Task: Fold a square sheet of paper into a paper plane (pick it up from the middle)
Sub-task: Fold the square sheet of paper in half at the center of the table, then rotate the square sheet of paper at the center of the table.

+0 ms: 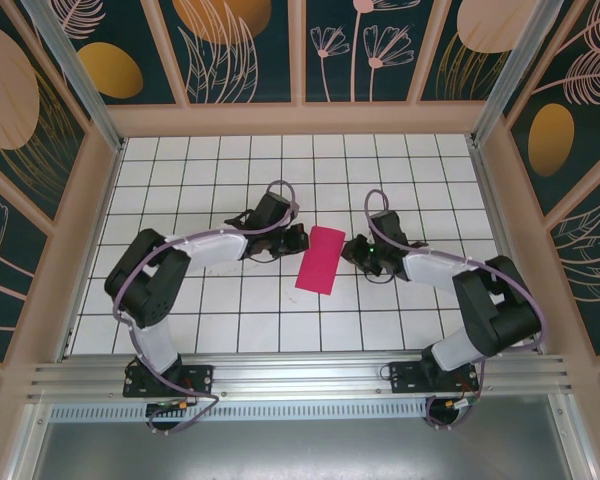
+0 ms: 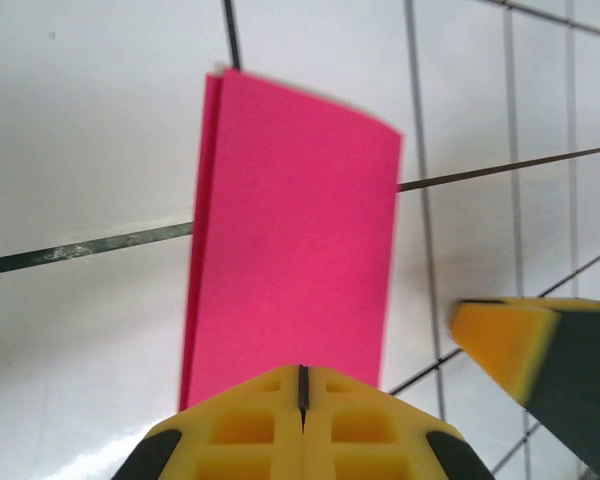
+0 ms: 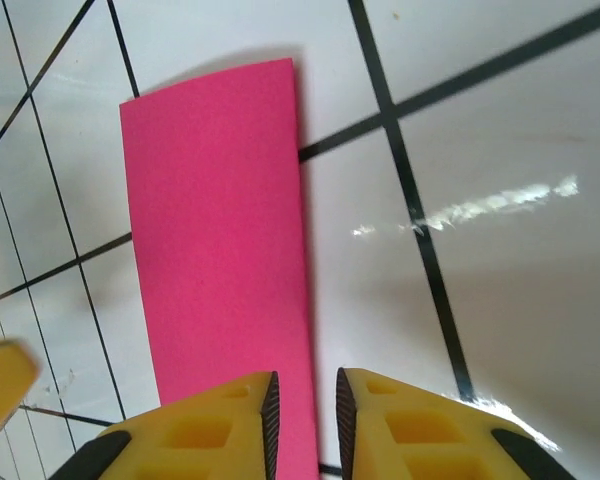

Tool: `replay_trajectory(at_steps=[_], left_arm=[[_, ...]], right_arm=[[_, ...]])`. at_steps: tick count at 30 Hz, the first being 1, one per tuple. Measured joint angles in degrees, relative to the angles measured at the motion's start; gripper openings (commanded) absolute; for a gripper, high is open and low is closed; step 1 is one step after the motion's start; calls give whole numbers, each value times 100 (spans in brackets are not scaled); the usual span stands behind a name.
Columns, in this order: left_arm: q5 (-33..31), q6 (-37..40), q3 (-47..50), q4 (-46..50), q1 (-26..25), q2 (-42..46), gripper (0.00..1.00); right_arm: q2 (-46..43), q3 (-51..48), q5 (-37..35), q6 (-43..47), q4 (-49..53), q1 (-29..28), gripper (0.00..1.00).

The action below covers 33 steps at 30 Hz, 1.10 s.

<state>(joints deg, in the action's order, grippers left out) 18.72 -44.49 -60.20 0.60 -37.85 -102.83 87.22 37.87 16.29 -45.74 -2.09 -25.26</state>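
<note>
The white worktop point(image 1: 230, 320), ruled by thin black lines into a grid of square tiles, carries near its middle the magenta-pink square sheet of paper point(image 1: 320, 260), folded double into a narrow rectangle and lying flat, slightly askew to the grid.

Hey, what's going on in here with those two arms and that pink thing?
Two robot arms are folding a pink sheet of paper into a paper plane. The paper lies on the gridded table between them, folded in half into a narrow rectangle, not yet a dart. The left tool is at the paper with its fingers pressed together. The right tool is on the other side, fingers a sliver apart. Whether either is pinching the paper is unclear.
</note>
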Motion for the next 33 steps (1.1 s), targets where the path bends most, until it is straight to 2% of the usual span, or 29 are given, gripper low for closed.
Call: replay_trajectory(at_steps=[9, 23, 25, 28, 33], left_arm=[[-603, -247, 723, -144, 0, 678, 10], [-922, -278, 785, -164, 0, 723, 10], [-981, -280, 785, -164, 0, 723, 11], [-1064, -299, 804, -166, 0, 743, 12], [-1174, -400, 1005, -236, 0, 931, 17]], right_arm=[[914, 597, 61, 256, -2, 0, 29], [1480, 1335, 520, 675, -39, -166, 29], [1545, 1491, 564, 800, 17, -205, 32], [1547, 1696, 306, 942, 352, -238, 37], [1381, 1714, -149, 1032, 831, -212, 38]])
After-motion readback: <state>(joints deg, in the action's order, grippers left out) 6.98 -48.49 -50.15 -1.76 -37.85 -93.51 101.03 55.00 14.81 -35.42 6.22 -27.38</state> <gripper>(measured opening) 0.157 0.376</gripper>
